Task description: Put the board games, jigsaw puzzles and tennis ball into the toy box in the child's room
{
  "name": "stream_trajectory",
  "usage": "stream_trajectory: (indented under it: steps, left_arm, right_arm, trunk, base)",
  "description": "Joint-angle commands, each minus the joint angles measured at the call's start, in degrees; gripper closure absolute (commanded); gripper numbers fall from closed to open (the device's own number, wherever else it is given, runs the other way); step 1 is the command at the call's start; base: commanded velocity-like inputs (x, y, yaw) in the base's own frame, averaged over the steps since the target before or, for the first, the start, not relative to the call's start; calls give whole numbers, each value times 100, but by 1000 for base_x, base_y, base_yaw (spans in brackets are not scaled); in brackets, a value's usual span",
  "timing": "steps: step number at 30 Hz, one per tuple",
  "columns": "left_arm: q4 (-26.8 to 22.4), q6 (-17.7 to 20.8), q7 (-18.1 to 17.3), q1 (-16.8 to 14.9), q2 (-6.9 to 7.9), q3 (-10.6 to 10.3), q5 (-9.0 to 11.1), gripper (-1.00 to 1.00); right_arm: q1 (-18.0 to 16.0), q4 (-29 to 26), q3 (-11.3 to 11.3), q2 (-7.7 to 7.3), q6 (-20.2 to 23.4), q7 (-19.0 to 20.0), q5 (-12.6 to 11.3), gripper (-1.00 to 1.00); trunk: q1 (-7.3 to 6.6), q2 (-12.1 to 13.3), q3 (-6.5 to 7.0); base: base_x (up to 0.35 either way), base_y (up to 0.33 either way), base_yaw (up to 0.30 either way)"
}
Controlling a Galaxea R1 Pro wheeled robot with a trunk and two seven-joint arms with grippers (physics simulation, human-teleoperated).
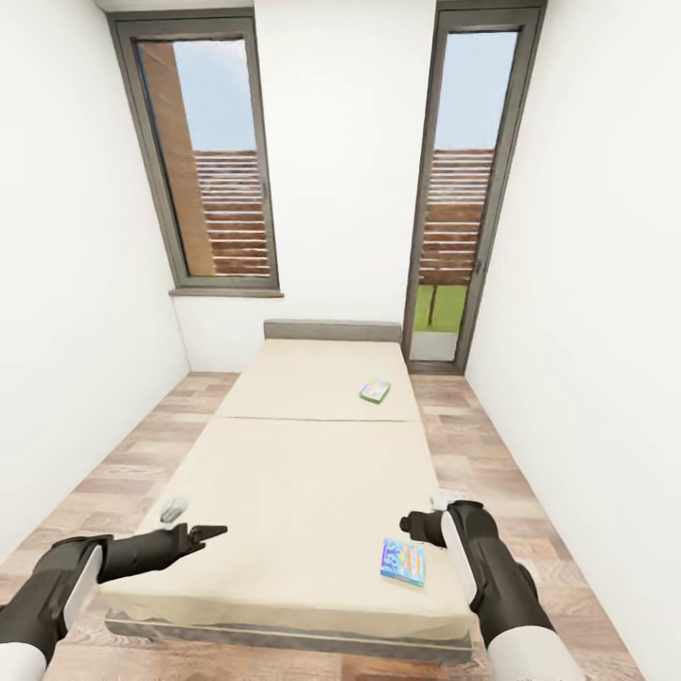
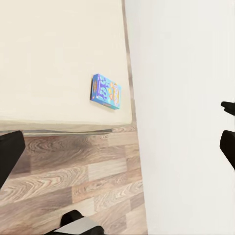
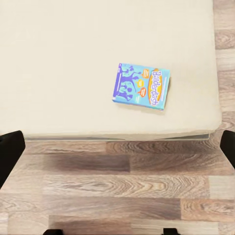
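Right claw (image 1: 413, 526) open, empty — above bed (image 1: 284, 492) foot edge | blue board game (image 1: 403, 561) near corner

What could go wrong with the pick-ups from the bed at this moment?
The blue board game lies flat on the soft bed, near its foot corner; a thin box offers little edge, so the right gripper may press into the mattress or push it off the side. The green board game sits far up by the headboard, probably beyond reach from here without repositioning.
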Motion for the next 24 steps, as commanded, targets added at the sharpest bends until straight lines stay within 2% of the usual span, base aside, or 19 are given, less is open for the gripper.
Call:
stream_trajectory:
  steps: [1, 9, 16, 24]
  left_arm:
    - [-9, 41, -10, -6, 1, 33, 21, -100]
    - [-37, 40, -19, -6, 9, 80, 26, -100]
    - [-43, 40, -10, -6, -14, 74, 21, -100]
    - [-43, 40, -15, -6, -16, 72, 18, -100]
  right_arm:
    - [-15, -37, 6, 11, 53, -23, -6, -100]
    - [-34, -154, -17, -49, 107, -12, -47, -100]
    - [5, -571, -2, -58, 143, -11, -50, -100]
    - [34, -617, -6, -55, 137, -16, -53, -100]
  trunk:
    - [5, -13, -17]
    - [5, -13, -25]
    - [5, -13, -26]
    - [5, -13, -26]
  base:
    - [161, -134, 66]
    - [202, -194, 22]
    - [216, -215, 3]
    - [183, -219, 0]
